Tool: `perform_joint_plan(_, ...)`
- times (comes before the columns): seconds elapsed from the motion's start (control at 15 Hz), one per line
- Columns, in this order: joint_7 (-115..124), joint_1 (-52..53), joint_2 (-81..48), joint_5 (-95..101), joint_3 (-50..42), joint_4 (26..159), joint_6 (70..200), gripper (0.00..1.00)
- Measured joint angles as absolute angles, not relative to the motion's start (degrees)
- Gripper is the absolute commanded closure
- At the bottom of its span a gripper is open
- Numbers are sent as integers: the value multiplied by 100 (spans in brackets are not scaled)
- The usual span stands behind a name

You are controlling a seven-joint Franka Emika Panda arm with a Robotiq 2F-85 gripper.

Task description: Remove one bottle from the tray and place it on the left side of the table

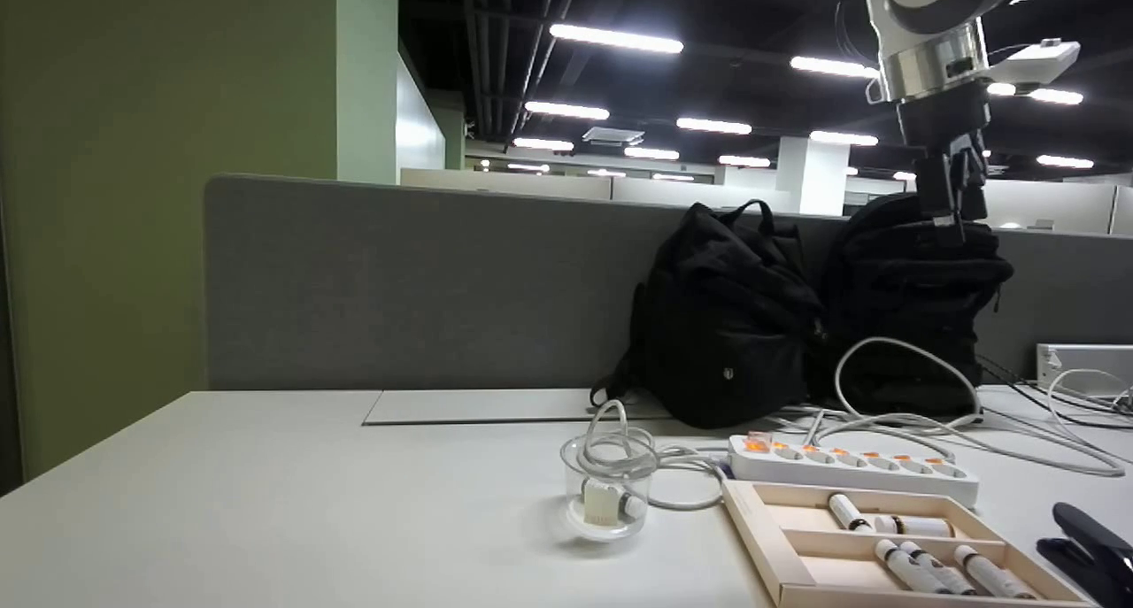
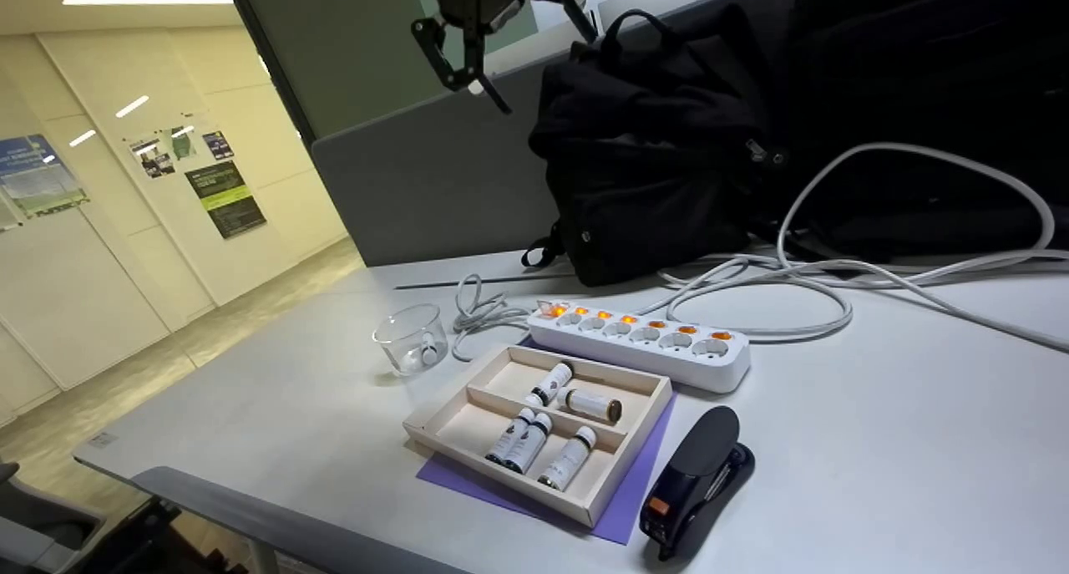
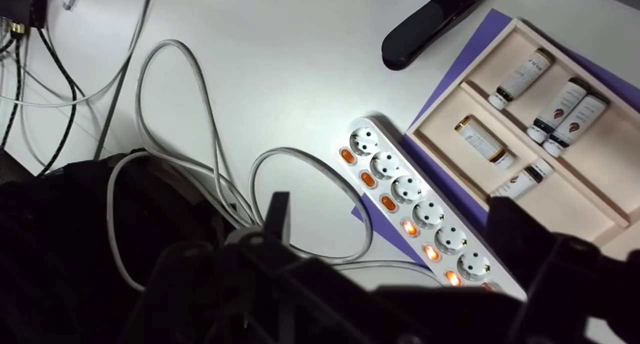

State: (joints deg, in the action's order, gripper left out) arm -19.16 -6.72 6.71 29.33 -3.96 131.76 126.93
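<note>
The light-wood tray [image 1: 752,537] sits on the pale table [image 1: 354,511]; it shows in an exterior view [image 2: 468,428] and in the wrist view [image 3: 607,158]. Several small white-labelled bottles lie on their sides in it. Two bottles [image 2: 590,404] are in one compartment and three bottles [image 2: 569,459] in the other. In the wrist view a finger partly covers one bottle [image 3: 517,183]. My gripper [image 2: 547,71] is open and empty, high above the table. In the wrist view its fingers [image 3: 390,209] are spread wide above the power strip, with the tray to the right.
A white power strip [image 2: 639,344] lies beside the tray, with loose cables behind. A clear cup [image 2: 411,340] with small items stands left of the tray. A black stapler [image 2: 700,482] lies on its right. Black backpacks [image 1: 726,325] lean on the partition [image 1: 425,298]. A purple sheet [image 2: 501,492] lies under the tray.
</note>
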Motion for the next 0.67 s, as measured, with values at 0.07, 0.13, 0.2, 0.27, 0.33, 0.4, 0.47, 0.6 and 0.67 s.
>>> perform_joint_plan(0.07,-1916,-671,671,2935,-389,13149,12663,0)
perform_joint_plan(0.13,-1916,-671,678,2935,-384,13133,12640,0)
perform_joint_plan(0.2,-1916,-671,688,2935,-382,13131,12630,0)
perform_joint_plan(0.27,-1917,-667,688,2931,-384,13133,12630,0)
perform_joint_plan(0.33,-2022,-655,667,2928,-388,13148,12625,0)
perform_joint_plan(0.4,-2272,-637,612,2906,-399,13180,12639,0)
perform_joint_plan(0.47,-2585,-624,521,2862,-418,13234,12725,0)
perform_joint_plan(0.6,-3206,-623,268,2790,-478,13437,13097,0)
perform_joint_plan(0.67,-3523,-630,132,2768,-522,13583,13352,0)
